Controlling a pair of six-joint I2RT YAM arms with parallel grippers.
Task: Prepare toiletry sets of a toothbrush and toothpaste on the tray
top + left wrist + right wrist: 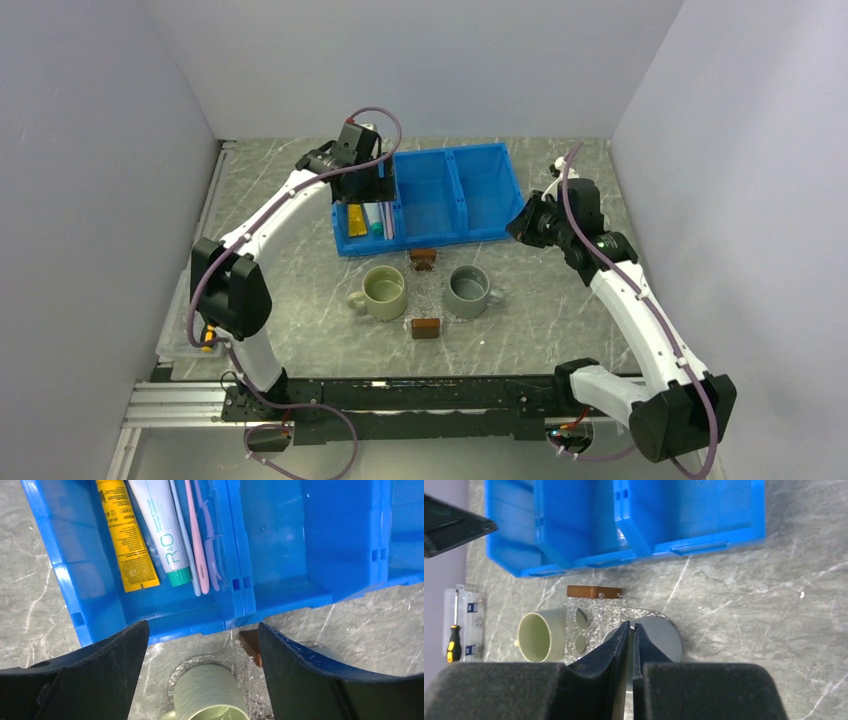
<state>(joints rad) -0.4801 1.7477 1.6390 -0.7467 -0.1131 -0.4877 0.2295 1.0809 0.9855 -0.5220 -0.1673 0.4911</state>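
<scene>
- Left fingers [100,675] are spread wide with nothing between them. They hover over the near wall of the blue bin [70,595], and everything to be picked lies just ahead of their tips, in the end compartment.
- Below and behind those fingers lies the clear tray [596,612], its brown handle [250,645] just beside one fingertip. No tube or brush shows on it, so no set looks begun.
- Right fingers [614,650], all but pressed together and gripping nothing, hang beyond the grey mug [659,630], beside the bin's near right corner. The green mug [205,690] sits in front of the bin.
- Yellow tube [125,540] and white tube [162,530] lie side by side, apparently touching. Straddle one across its width, mid-body, coming straight down so that the other is not dragged along.
- Pink toothbrush [196,545] is packed among other brushes beside the divider. There is likely little room for a finger there, so narrow the spread first.
</scene>
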